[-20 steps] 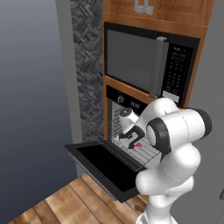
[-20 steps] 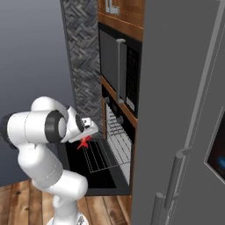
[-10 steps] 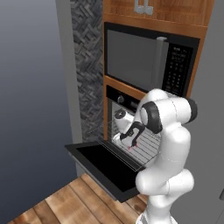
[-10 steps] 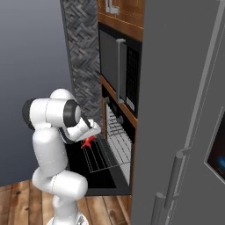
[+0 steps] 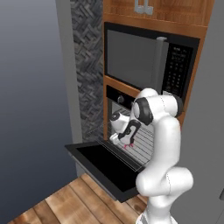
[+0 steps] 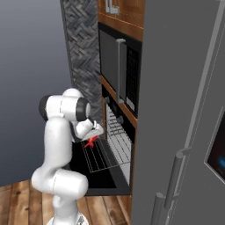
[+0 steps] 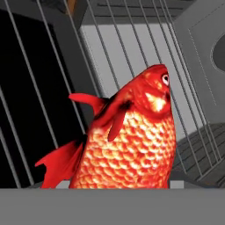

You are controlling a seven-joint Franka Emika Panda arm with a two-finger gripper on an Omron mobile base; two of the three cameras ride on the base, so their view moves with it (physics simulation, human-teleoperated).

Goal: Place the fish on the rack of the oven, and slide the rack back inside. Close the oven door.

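The orange-red fish (image 7: 132, 140) hangs head-up close to the camera in the hand view, just above the silvery wires of the rack (image 7: 110, 48). My gripper (image 5: 127, 142) is shut on the fish (image 5: 128, 146) and holds it over the rack (image 5: 146, 146), which is pulled out of the oven (image 5: 120, 99). The oven door (image 5: 103, 168) lies open and flat below. From the right, the fish (image 6: 91, 141) sits under the gripper (image 6: 93, 137), above the near part of the rack (image 6: 99, 157). My fingertips just show on either side of the fish in the hand view.
A black microwave (image 5: 144, 61) sits above the oven in the brown wood frame. A grey fridge (image 6: 184, 110) stands to the right. A dark patterned wall strip (image 5: 89, 65) runs to the left. Wooden floor (image 5: 65, 201) lies below the open door.
The arm has reached forward and risen at the elbow, carrying the fish from the rack's front edge further over the rack, toward the oven opening.
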